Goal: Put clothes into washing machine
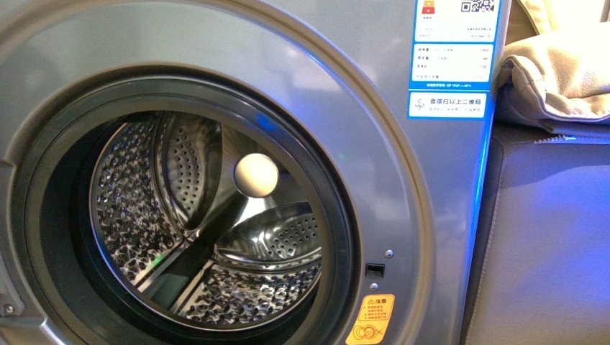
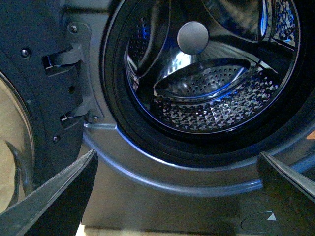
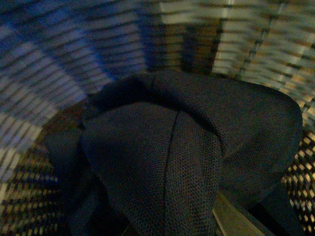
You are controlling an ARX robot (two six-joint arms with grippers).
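Large silver-grey front-loading washing machine (image 1: 403,215): door open, round dark-rimmed porthole clear to the front view. The perforated steel drum (image 1: 137,187) shows bare metal, with a pale round disc (image 1: 256,175) at the centre of the back wall and no fabric in it. Blue energy label (image 1: 453,43) at the upper right of the front panel, orange warning sticker (image 1: 372,320) at the lower right by the porthole. Beige quilted fabric (image 1: 561,79) lies on the grey surface to the right of the machine. Neither arm shows in the front view.

Left gripper (image 2: 177,153): low in front of the porthole, facing the drum. Its dark fingers (image 2: 59,196) are spread wide with nothing between them and nothing touching them. The door hinge bracket (image 2: 64,83) sits just to one side of the opening.

Dark navy woven-fabric clothes (image 3: 167,157): bunched in a heap inside a woven wicker basket (image 3: 59,59), with one fold seam running down the middle. They are not in the machine.

Right gripper: the fabric fills the right wrist view up close and the weave behind it is blurred. Its fingers can't be made out, so I can't tell whether it is open or has hold of the cloth.
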